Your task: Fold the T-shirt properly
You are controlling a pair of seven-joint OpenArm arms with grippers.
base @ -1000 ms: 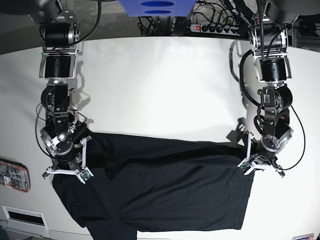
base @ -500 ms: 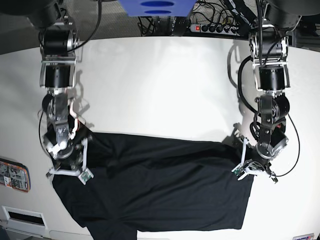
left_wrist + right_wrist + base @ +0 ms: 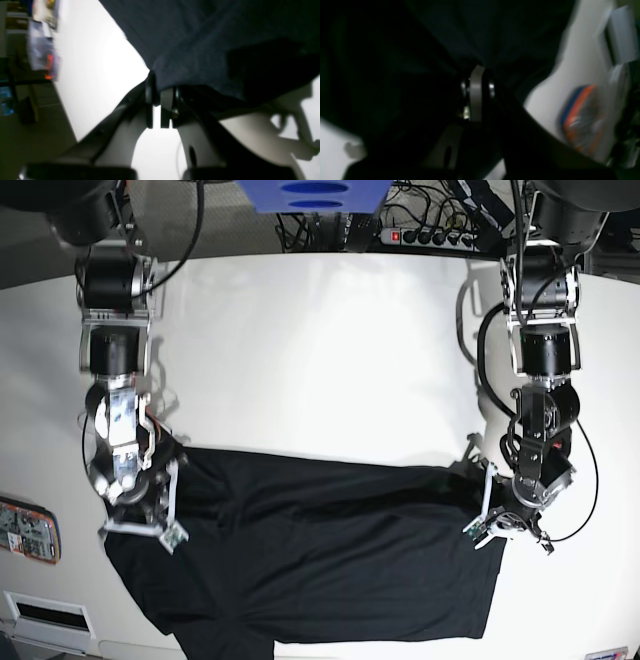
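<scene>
Both grippers' fingers pinch T-shirt [image 3: 330, 560] edges: left [image 3: 160, 93] clear, right [image 3: 476, 82] dark, blurry; bottom hem cut off.

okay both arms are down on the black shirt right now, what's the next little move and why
Probably lower both edges and let go. The left gripper and right gripper each look shut on an edge of the T-shirt, which lies mostly flat on the white table. Lowering and releasing them should lay the fold down.

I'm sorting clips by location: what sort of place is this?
Likely a robotics lab: two arms work a black T-shirt on a white table, with a power strip and tangled cables behind.
</scene>
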